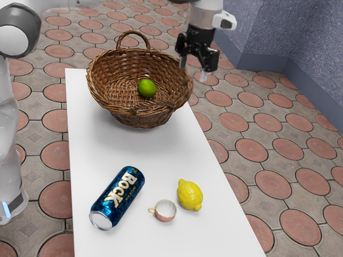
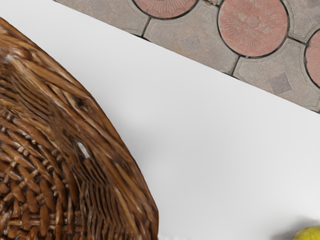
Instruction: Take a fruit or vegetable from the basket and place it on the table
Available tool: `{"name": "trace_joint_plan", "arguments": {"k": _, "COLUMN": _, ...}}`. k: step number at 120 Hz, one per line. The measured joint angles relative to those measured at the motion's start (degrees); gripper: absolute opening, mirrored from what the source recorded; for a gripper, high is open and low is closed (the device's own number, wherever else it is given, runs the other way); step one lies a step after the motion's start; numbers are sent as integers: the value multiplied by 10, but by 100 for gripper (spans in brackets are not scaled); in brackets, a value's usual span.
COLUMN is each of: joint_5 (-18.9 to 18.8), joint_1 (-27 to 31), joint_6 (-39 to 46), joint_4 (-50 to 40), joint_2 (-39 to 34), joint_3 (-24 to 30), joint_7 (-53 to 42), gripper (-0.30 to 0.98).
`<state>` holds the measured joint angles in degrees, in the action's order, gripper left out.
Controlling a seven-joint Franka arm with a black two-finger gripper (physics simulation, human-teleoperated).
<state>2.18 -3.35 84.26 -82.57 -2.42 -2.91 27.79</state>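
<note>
The lemon (image 1: 190,195), teacup (image 1: 165,210) and beer can (image 1: 117,198) lay on the table (image 1: 144,152), nearer than the basket (image 1: 144,115). The lime (image 1: 147,88) rested inside the basket, ungrasped. The gripper (image 1: 193,71) was above and beside the basket's rim, fingers apart, empty. Lime transfer was judged unstarted: grasping, lifting and placement remained.

Bright, diffuse light bathes the white table (image 1: 144,160) as faint shadow pools beneath the wicker basket (image 1: 142,119), its strands glinting in the wrist view.
</note>
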Motion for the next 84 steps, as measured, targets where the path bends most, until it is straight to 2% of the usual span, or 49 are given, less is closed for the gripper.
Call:
{"name": "trace_joint_plan", "arguments": {"k": 16, "joint_5": 6, "joint_1": -12, "joint_6": -24, "joint_4": 14, "joint_2": 11, "joint_3": -2, "joint_7": 211, "gripper": 69}}
{"name": "trace_joint_plan", "arguments": {"k": 28, "joint_5": -7, "joint_1": -10, "joint_6": -34, "joint_4": 15, "joint_2": 11, "joint_3": 5, "joint_7": 247, "gripper": 69}}
{"name": "trace_joint_plan", "arguments": {"k": 48, "joint_5": -55, "joint_1": -32, "joint_6": -44, "joint_4": 13, "joint_2": 1, "joint_3": -15, "joint_7": 163, "gripper": 69}}
{"name": "trace_joint_plan", "arguments": {"k": 56, "joint_5": -63, "joint_1": -55, "joint_6": -47, "joint_4": -4, "joint_2": -5, "joint_3": -55, "joint_7": 112, "gripper": 69}}
{"name": "trace_joint_plan", "arguments": {"k": 61, "joint_5": -66, "joint_1": -64, "joint_6": -46, "joint_4": -47, "joint_2": -40, "joint_3": -85, "joint_7": 80, "gripper": 69}}
{"name": "trace_joint_plan", "arguments": {"k": 74, "joint_5": -75, "joint_1": 23, "joint_6": -14, "joint_4": -206, "joint_2": -176, "joint_3": -134, "joint_7": 1, "gripper": 69}}
{"name": "trace_joint_plan", "arguments": {"k": 84, "joint_5": -78, "joint_1": 64, "joint_6": 23, "joint_4": -248, "joint_2": -189, "joint_3": -143, "joint_7": -62, "gripper": 68}}
